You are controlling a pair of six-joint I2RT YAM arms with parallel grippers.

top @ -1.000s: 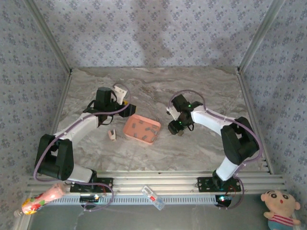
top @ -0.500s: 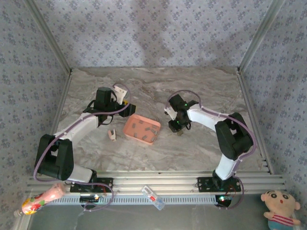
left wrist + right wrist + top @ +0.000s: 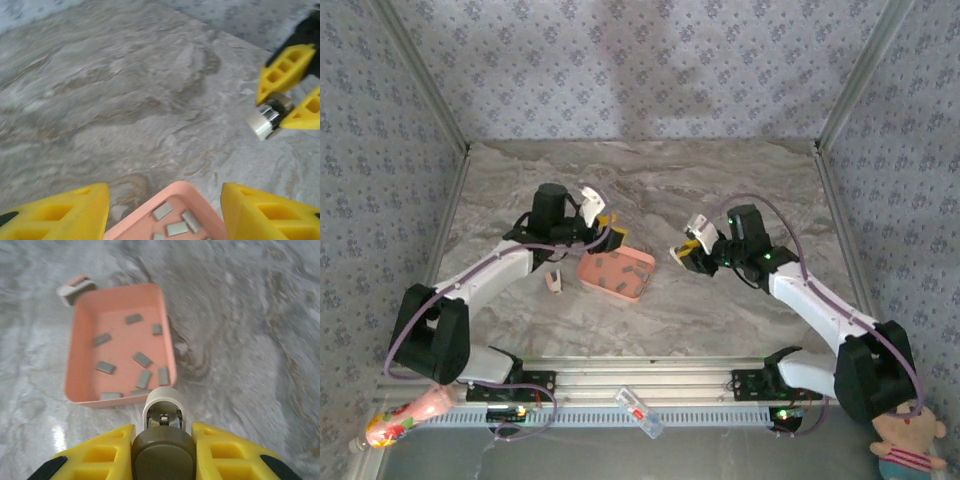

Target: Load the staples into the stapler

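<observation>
My right gripper (image 3: 163,434) is shut on the stapler (image 3: 163,452), a small brown one with a white open front end. It points at the pink tray (image 3: 170,347). Several dark-grey staples (image 3: 142,359) lie loose in that tray. In the top view the right gripper (image 3: 688,251) hangs just right of the tray (image 3: 642,281). My left gripper (image 3: 606,229) is open over the tray's far corner. In the left wrist view its yellow fingers (image 3: 60,212) flank the tray rim (image 3: 176,189) and a few staples (image 3: 175,227), with the stapler (image 3: 266,119) ahead.
A small pink and white piece (image 3: 552,282) lies on the marble left of the tray. On the near rail lie a bottle (image 3: 405,415) and a clear plastic item (image 3: 638,410). A doll (image 3: 905,440) sits at the bottom right. Patterned walls enclose the table.
My right gripper has shut on the stapler, lifted it off the marble and turned it toward the tray. My left gripper has moved right, to the tray's far corner.
</observation>
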